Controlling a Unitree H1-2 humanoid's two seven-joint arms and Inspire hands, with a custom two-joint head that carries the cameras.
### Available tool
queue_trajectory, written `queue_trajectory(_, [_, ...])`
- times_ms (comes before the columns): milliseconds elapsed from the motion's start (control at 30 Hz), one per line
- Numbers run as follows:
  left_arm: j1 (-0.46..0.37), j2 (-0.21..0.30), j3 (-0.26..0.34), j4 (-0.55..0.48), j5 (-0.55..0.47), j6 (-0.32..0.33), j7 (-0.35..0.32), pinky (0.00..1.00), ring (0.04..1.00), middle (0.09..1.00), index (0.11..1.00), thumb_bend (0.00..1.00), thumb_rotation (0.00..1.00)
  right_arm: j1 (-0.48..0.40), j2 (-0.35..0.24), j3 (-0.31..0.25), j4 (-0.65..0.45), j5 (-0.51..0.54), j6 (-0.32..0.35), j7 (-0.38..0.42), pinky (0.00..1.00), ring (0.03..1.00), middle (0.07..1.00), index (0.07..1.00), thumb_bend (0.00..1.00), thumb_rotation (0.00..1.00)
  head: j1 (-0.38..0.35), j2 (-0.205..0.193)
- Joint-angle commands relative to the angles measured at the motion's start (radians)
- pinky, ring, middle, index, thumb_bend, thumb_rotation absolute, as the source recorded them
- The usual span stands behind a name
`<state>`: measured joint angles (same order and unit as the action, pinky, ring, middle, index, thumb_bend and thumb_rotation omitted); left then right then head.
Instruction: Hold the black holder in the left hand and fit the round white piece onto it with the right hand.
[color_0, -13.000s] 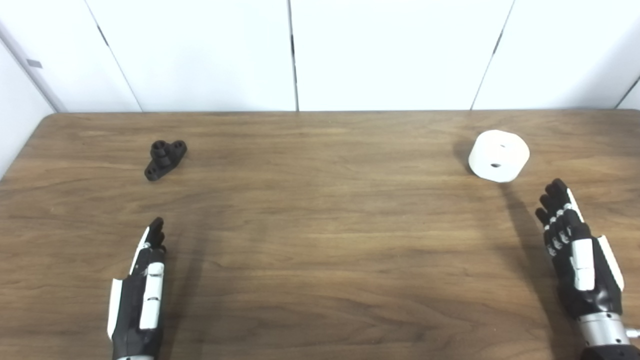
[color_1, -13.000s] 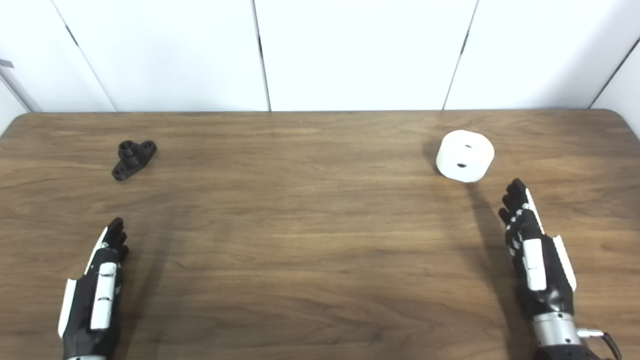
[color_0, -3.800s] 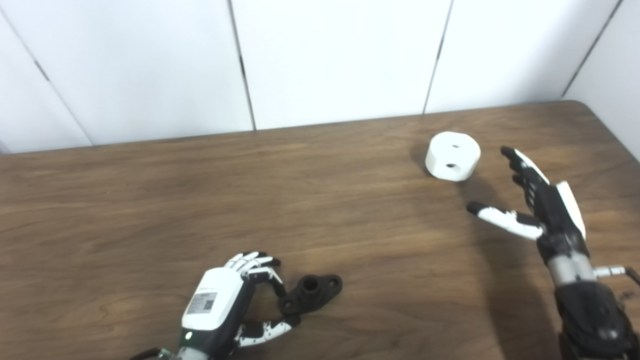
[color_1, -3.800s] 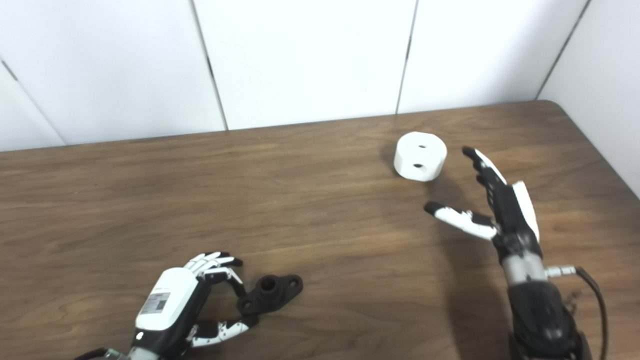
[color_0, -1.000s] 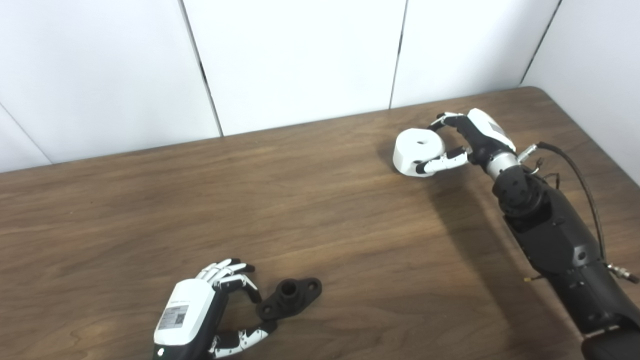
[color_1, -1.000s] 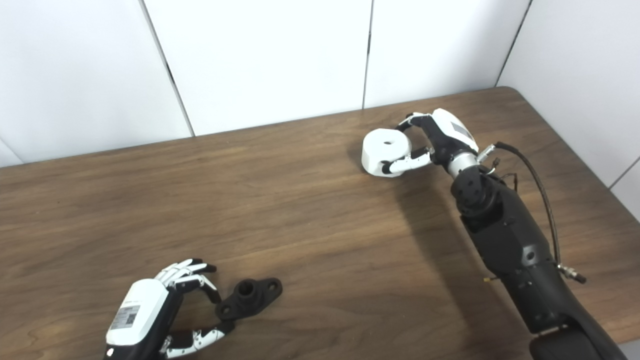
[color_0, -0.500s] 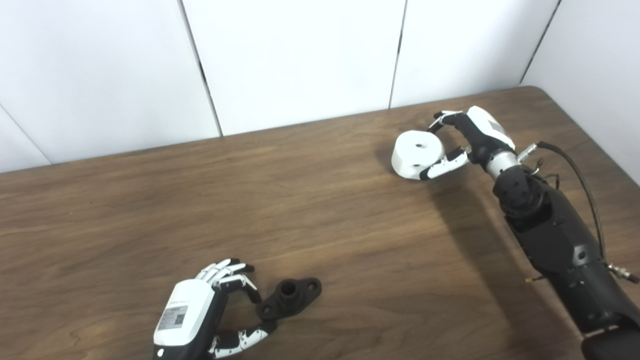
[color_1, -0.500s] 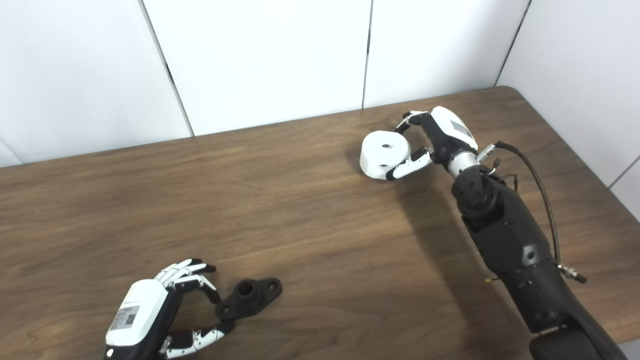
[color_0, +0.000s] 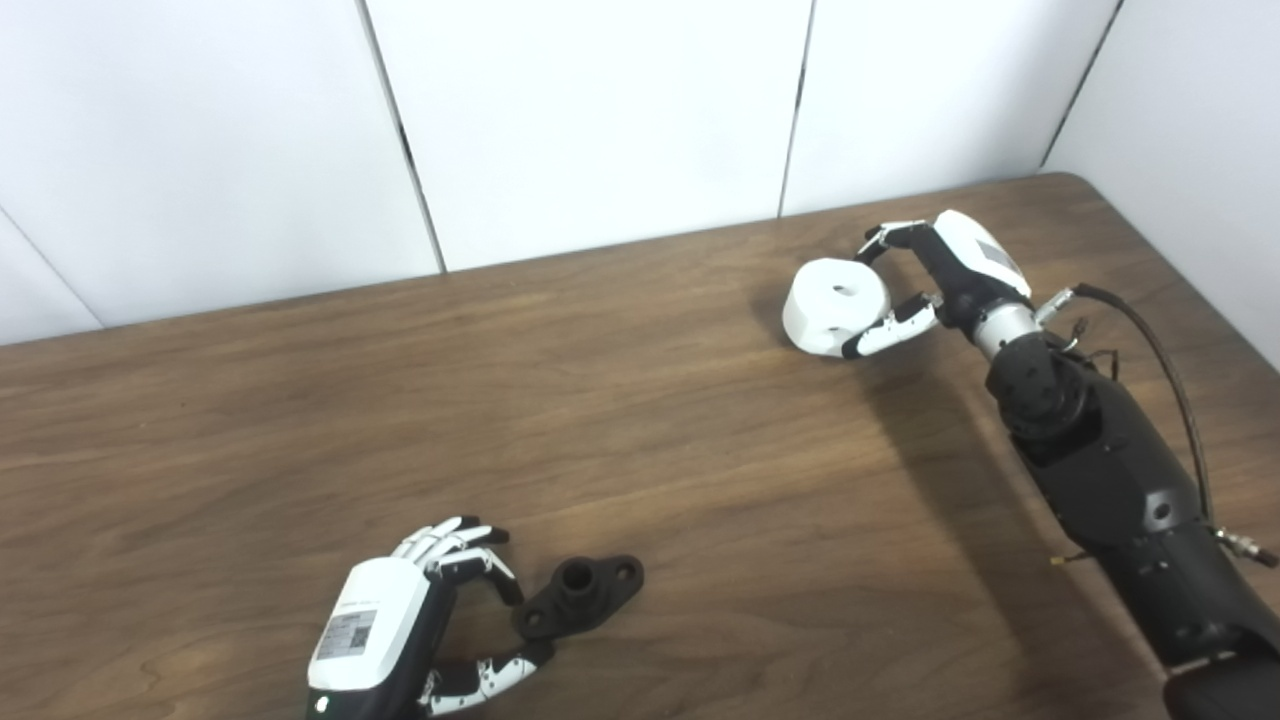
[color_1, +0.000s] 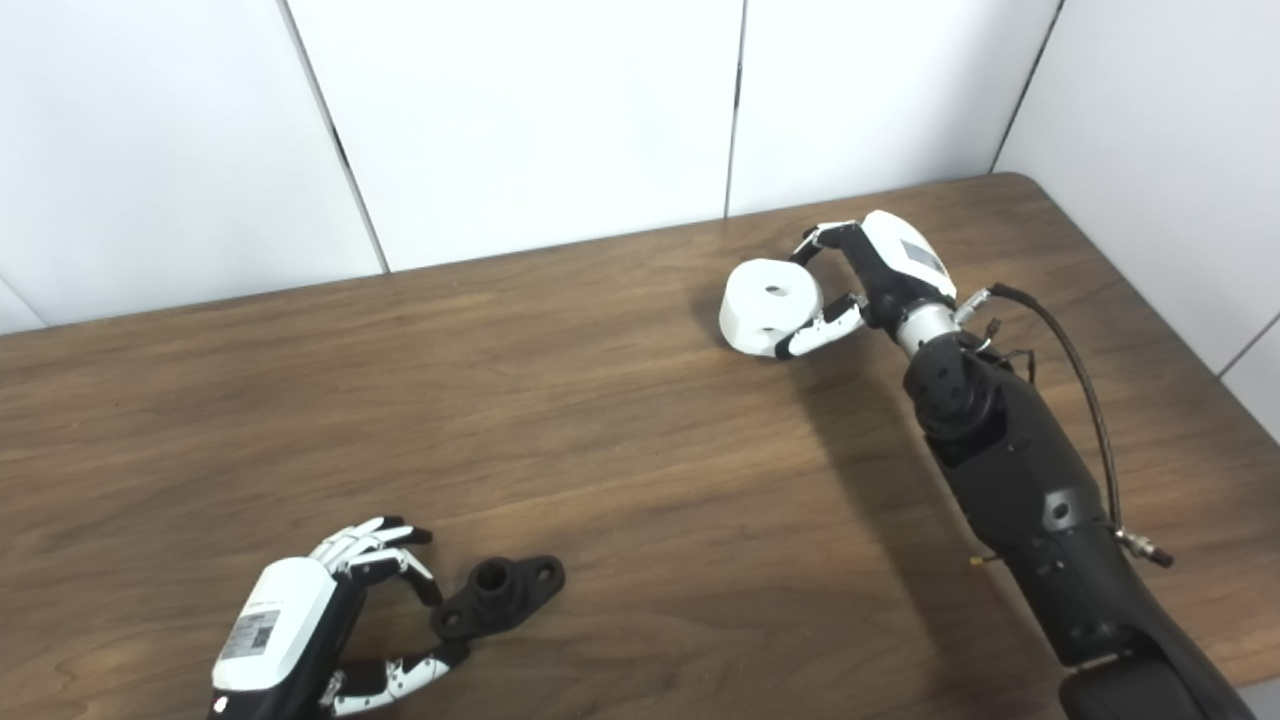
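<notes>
The black holder (color_0: 580, 597) lies on the wooden table (color_0: 300, 400) near the front left, its round socket facing up. My left hand (color_0: 385, 640) is beside it, finger and thumb pinched on its left end. The round white piece (color_0: 832, 308), a short cylinder with a small hole in its top face, sits far back on the right, tipped a little to the left. My right hand (color_0: 950, 275) is shut on it, fingers over its far side and thumb (color_0: 885, 335) along its near side.
White wall panels stand right behind the table's far edge. The table's right edge (color_0: 1180, 300) runs close to my right arm (color_0: 1110, 480), with a cable looping off the wrist. Bare wood lies between the two hands.
In the last second the white piece has tipped slightly leftward in my right hand, and the thumb has slid lower on its side. The left hand and holder have not moved.
</notes>
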<state>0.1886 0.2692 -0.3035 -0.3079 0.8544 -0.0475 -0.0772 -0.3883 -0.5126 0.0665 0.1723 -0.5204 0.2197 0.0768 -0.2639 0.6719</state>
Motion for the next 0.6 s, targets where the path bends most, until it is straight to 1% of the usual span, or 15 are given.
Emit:
queue_trajectory(0, [0.03,0.006,-0.004,0.038,0.024,0.048,-0.039,0.85,0.87,0.792,0.488,0.52,0.04,-0.026,-0.043,-0.018,-0.073,-0.002,-0.018,-0.003,0.87,0.908,0.828,0.485,0.52,0.14,0.016,0.001])
queue_trajectory(100, [0.027,-0.004,-0.009,0.04,0.032,0.051,-0.041,0.85,0.869,0.791,0.488,0.52,0.04,-0.006,-0.042,-0.021,-0.156,0.003,0.02,0.033,0.85,0.892,0.821,0.484,0.52,0.14,0.036,0.004])
queue_trajectory(233, [0.025,-0.02,-0.014,0.03,0.05,0.069,-0.058,0.85,0.874,0.794,0.488,0.52,0.04,0.025,-0.044,-0.014,-0.323,-0.001,0.118,0.119,0.85,0.891,0.815,0.484,0.52,0.14,0.063,0.007])
queue_trajectory(300, [0.024,-0.029,-0.018,0.03,0.059,0.07,-0.055,0.85,0.871,0.793,0.488,0.52,0.04,0.037,-0.048,-0.01,-0.395,0.004,0.151,0.161,0.86,0.894,0.814,0.483,0.52,0.13,0.076,0.009])
queue_trajectory(333, [0.024,-0.032,-0.019,0.03,0.063,0.071,-0.055,0.85,0.87,0.793,0.488,0.52,0.04,0.04,-0.049,-0.009,-0.414,0.005,0.161,0.174,0.86,0.896,0.813,0.483,0.52,0.13,0.076,0.009])
queue_trajectory(433, [0.023,-0.04,-0.024,0.039,0.074,0.063,-0.038,0.85,0.866,0.792,0.488,0.52,0.04,0.052,-0.044,0.003,-0.519,0.002,0.205,0.233,0.87,0.898,0.803,0.483,0.52,0.14,0.093,0.011])
queue_trajectory(567, [0.02,-0.052,-0.032,0.044,0.09,0.067,-0.032,0.85,0.864,0.791,0.488,0.52,0.04,0.061,-0.041,0.021,-0.616,0.009,0.236,0.303,0.88,0.91,0.805,0.483,0.52,0.13,0.123,0.02])
